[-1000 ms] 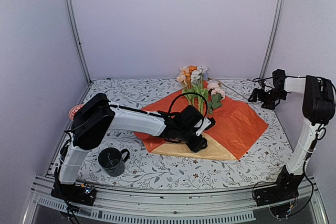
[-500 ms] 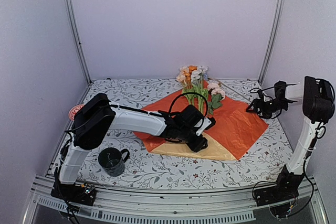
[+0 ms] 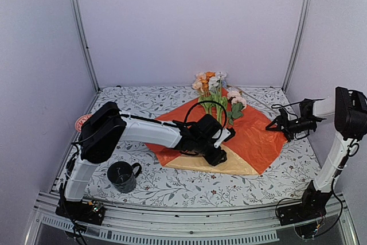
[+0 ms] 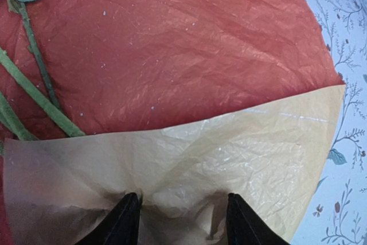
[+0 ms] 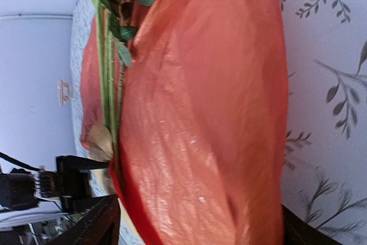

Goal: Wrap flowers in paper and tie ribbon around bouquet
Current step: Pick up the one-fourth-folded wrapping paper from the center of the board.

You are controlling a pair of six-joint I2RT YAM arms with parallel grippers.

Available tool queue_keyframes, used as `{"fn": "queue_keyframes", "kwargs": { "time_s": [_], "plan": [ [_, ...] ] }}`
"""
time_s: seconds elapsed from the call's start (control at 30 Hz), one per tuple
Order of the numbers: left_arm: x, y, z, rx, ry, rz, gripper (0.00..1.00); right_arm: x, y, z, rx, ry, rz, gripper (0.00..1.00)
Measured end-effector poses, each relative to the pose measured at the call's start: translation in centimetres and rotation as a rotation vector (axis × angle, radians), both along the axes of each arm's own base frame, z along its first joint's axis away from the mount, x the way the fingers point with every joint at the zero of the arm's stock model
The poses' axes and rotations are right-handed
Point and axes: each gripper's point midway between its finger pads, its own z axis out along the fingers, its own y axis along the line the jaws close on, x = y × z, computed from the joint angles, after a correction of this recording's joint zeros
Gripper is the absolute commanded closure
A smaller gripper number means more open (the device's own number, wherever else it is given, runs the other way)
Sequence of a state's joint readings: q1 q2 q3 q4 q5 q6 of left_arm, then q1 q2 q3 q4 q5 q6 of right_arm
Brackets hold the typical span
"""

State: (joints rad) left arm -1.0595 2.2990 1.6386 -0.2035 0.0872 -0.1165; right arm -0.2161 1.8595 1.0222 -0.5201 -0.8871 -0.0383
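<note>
While the left arm stretches from its base across the leaf-printed surface (image 3: 172, 190), the overhead view shows the paper (image 3: 258, 136) spread orange-red side up in the middle. Its near corner is folded over, so a mustard-yellow flap faces up. The flowers (image 3: 213, 87) lie on the sheet's far half, with peach, orange, white and pale heads toward the back wall and green stems running toward the fold. The left end effector (image 3: 218, 158) sits on the fold where orange meets yellow. The right end effector (image 3: 281, 127) hangs at the paper's right corner, its fingers spread. A dark mug (image 3: 122, 176) stands on the surface near the left arm's base, well apart from the sheet.

From the left wrist, the two black fingers stand apart and the yellow flap lies puckered between them; whether they nip it cannot be told. Beyond the flap's edge the crinkled orange-red side fills the view, and green stems slip under the flap at the left.

From the right wrist, both fingertips show at the bottom corners, wide apart with nothing gripped, and the orange-red sheet lies ahead between them. Stems and leaves run along its upper left side down to the yellow flap, where the left end effector shows.
</note>
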Motion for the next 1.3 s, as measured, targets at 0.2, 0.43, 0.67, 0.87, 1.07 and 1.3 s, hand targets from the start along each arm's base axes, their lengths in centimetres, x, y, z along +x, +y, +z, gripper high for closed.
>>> {"fn": "queue_keyframes", "kwargs": {
  "time_s": [0.2, 0.43, 0.67, 0.87, 1.07, 1.3],
  "plan": [
    [0.0, 0.0, 0.0, -0.002, 0.003, -0.002, 0.47, -2.8, 1.5, 4.1, 0.077, -0.079, -0.063, 0.06],
    [0.1, 0.0, 0.0, -0.005, 0.006, -0.003, 0.47, -5.7, 1.8, 2.9, 0.034, -0.055, -0.157, 0.0],
    [0.1, 0.0, 0.1, -0.006, 0.006, -0.002, 0.47, -7.0, 4.9, 1.8, 0.026, -0.03, -0.145, 0.07],
    [0.1, 0.0, 0.1, -0.007, 0.009, 0.002, 0.47, -8.1, 6.5, 1.7, -0.006, -0.036, -0.154, 0.18],
    [0.1, 0.0, 0.1, -0.008, 0.01, 0.003, 0.47, -8.3, 5.8, 1.4, -0.057, -0.043, -0.211, 0.35],
    [0.2, 0.0, 0.1, -0.008, 0.01, 0.004, 0.47, -9.6, 7.6, -0.4, -0.064, 0.022, -0.176, 0.82]
  ]
}}
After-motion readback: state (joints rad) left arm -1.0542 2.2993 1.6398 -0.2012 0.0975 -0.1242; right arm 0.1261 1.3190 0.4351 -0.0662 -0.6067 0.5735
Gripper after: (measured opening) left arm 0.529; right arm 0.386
